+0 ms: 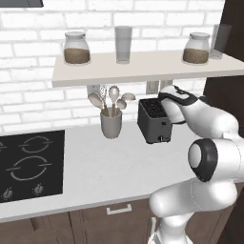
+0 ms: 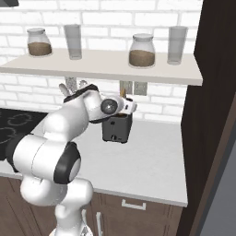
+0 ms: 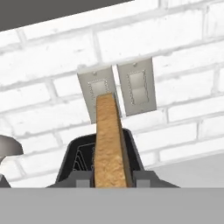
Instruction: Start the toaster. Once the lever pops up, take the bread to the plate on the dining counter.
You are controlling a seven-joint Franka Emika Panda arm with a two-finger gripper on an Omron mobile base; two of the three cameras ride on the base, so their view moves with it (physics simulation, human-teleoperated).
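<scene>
The toaster (image 1: 153,121) stands on the white worktop (image 1: 109,167) against the white brick wall (image 1: 43,43), at about 3 o'clock from the grey utensil cup (image 1: 111,125) that holds pale spoons. In the hand view the bread (image 3: 110,144) rises edge-on from between the two finger tips at 6 o'clock, its upper edge reaching up in front of the lower part of the left wall outlet plate (image 3: 118,92). The toaster's black top shows just behind and below the slice. The gripper (image 3: 112,181) has its jaws set narrow, one tip on each face of the toast, so they appear closed on the slice. Whether the bread's lower edge is clear of the slot cannot be told. In the right base view the hand hangs directly over the toaster, with a sliver of tan at its 12 o'clock. A black hob (image 1: 29,167) lies at 9 o'clock on the worktop. The shelf (image 1: 143,69) above carries two jars and two glasses.
</scene>
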